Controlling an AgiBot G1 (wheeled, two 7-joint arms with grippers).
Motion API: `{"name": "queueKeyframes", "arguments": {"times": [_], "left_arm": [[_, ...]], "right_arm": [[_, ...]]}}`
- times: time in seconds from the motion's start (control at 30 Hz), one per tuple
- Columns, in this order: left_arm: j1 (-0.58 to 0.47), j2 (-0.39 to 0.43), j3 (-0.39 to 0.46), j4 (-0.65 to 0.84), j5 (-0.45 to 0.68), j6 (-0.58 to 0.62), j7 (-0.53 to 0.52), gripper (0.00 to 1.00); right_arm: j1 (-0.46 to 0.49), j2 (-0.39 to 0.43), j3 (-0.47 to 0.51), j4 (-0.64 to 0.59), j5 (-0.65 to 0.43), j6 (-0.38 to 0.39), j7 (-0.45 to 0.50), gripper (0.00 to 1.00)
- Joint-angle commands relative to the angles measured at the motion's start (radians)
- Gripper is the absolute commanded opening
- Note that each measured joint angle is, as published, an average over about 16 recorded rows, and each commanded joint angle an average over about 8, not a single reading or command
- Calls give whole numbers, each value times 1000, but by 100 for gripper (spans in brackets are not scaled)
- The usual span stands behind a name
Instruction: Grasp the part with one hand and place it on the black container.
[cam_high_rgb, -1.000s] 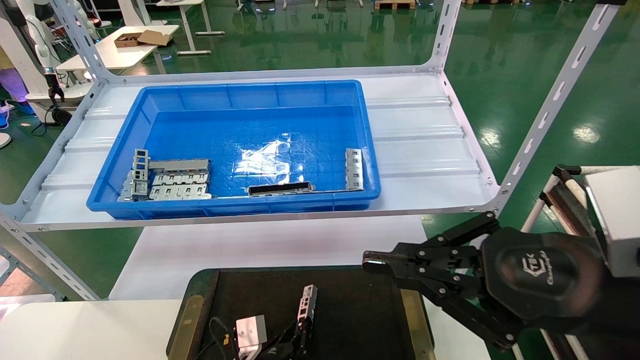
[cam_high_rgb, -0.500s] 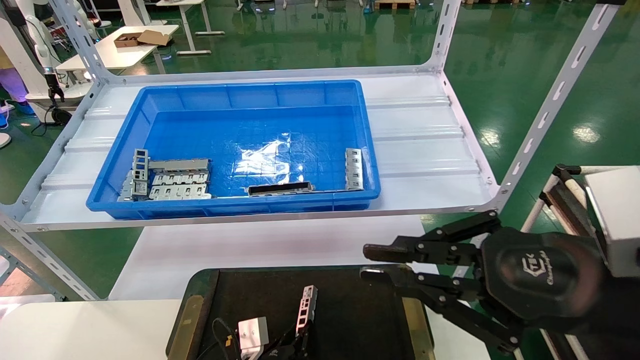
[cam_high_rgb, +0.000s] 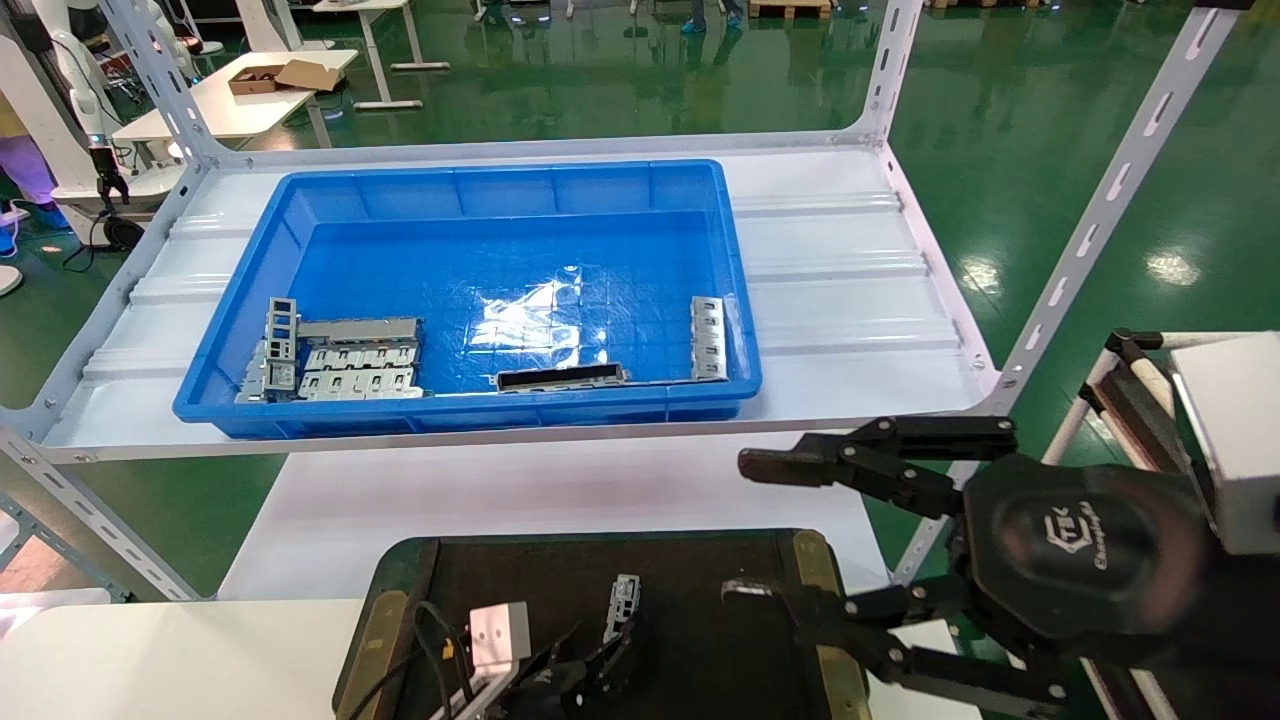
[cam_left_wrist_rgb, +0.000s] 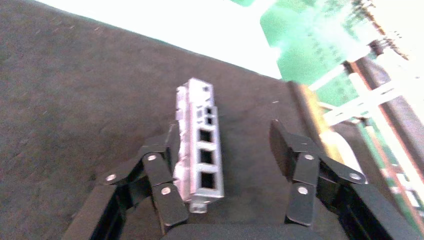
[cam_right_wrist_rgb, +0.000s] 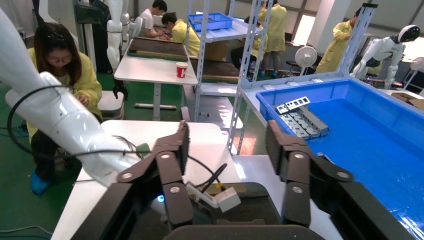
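**Left gripper, part and tray — items on view**

Left gripper (cam_left_wrist_rgb: 222, 155): low over the near edge of the black container (cam_high_rgb: 700, 600), at the bottom of the head view. Fingers spread wide. One finger (cam_left_wrist_rgb: 162, 187) touches the side of the part; the other stands clear of it with dark floor showing between, so nothing is clamped.

Part (cam_left_wrist_rgb: 200, 162): slim silver bar with a row of square cut-outs. It lies between the open fingers on the matte floor of the container, its long axis running near to far. In the head view it shows as a short silver piece (cam_high_rgb: 622, 605) just beyond the gripper's fingers.

Black container: wide shallow tray on the near white table, brass-coloured strips on its left and right rims.

Right gripper (cam_high_rgb: 770, 530): on the right, reaching in over the far right corner of the container, fingers spread wide — one above the table past the tray, one over the tray's right side. It holds nothing.

Blue bin (cam_high_rgb: 470, 180): on the white shelf beyond the table. Inside, along its near wall: grey slotted plates (cam_high_rgb: 355, 370) at the left, a dark hollow frame (cam_high_rgb: 562, 377) near the middle, another silver bar (cam_high_rgb: 707, 337) at the right.
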Motion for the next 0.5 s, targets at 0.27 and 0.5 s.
{"name": "queueKeyframes", "arguments": {"times": [0.27, 0.5], "left_arm": [[-92, -149, 115, -108, -107, 105, -13, 100], [-172, -218, 148, -121, -123, 287, -9, 100]], "right_arm": [[0, 0, 0, 0, 0, 0, 0, 100], [0, 0, 0, 0, 0, 0, 0, 100]]}}
